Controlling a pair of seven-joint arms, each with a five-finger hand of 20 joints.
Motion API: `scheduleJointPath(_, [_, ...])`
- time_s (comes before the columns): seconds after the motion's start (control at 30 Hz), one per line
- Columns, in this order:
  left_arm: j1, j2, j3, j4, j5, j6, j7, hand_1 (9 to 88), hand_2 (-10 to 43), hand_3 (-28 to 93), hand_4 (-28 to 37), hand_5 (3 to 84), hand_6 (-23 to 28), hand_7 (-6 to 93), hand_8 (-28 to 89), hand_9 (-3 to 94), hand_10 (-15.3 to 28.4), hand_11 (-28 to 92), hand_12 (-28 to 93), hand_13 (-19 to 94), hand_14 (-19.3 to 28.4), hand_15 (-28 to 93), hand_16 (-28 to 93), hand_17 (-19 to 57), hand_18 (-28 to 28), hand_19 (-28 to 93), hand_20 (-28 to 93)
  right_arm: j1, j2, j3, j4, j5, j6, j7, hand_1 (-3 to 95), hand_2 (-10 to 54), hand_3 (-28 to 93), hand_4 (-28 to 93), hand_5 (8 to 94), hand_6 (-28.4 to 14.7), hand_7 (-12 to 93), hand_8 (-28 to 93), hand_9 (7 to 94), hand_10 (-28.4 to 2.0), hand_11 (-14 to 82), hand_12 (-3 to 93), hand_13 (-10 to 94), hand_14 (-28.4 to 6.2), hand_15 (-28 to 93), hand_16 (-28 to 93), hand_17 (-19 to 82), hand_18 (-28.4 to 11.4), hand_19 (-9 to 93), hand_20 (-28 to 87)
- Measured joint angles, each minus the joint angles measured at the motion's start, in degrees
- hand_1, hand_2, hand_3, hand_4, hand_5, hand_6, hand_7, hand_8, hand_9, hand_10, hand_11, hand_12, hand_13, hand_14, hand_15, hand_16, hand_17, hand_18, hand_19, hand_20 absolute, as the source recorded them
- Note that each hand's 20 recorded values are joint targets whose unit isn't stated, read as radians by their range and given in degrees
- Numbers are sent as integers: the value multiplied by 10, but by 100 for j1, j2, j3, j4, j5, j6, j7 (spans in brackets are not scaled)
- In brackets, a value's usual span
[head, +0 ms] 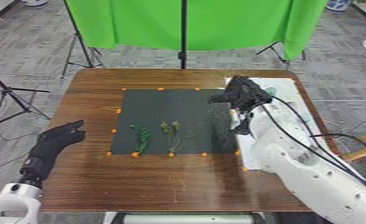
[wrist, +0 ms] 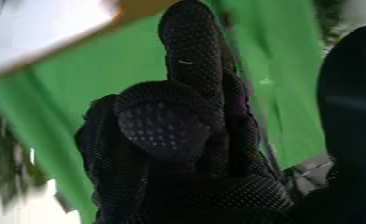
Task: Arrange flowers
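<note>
Right hand [head: 243,96] partly hides the white sheet [head: 287,86] beside the mat [head: 162,107]

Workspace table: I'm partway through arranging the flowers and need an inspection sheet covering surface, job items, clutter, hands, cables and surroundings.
Surface: brown wooden table, dark mat on it, white sheet along the right side.
Job's things: leafy green sprig and thin budded stems lie on the mat's near part.
Clutter: small orange marks round the mat; a small green item on the white sheet, too small to identify.
Hands: left hand open, left of the mat; right hand at the mat's far right corner, grip unclear.
Cables: black cables run along the right arm.
Surroundings: green backdrop, black stands, grey floor.
</note>
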Motion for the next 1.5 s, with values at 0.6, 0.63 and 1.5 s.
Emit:
scheduleJointPath(0.6, [-1, -4, 5, -2, 6, -2, -5, 309, 56, 633, -218, 446, 61, 87, -58, 457, 151, 188, 98, 378, 183, 172, -21, 73, 137, 180, 162, 339, 79, -9, 935, 40, -907, 468, 268, -95, 582, -148, 724, -62, 119, -67, 863, -139, 386, 309, 937, -39, 573, 354, 676, -127, 932, 522])
scheduleJointPath(0.63, [-3, -2, 7, -1, 6, -4, -6, 309, 56, 633, -218, 446, 61, 87, -58, 457, 151, 188, 98, 378, 183, 172, -21, 73, 137, 180, 162, 325, 74, -9, 951, 59, -907, 479, 266, -95, 583, -148, 724, -62, 119, -67, 864, -139, 386, 309, 937, -39, 574, 354, 677, -127, 932, 521])
scheduleJointPath(1.5, [-59, 7, 63, 9, 7, -52, -38, 309, 58, 632, -220, 446, 60, 88, -58, 456, 151, 188, 97, 377, 183, 170, -20, 72, 137, 178, 162, 426, -39, -721, 1347, -745, -613, 507, 327, -95, 584, -145, 799, -61, 182, -66, 883, -130, 412, 304, 937, -25, 616, 307, 710, -111, 932, 521])
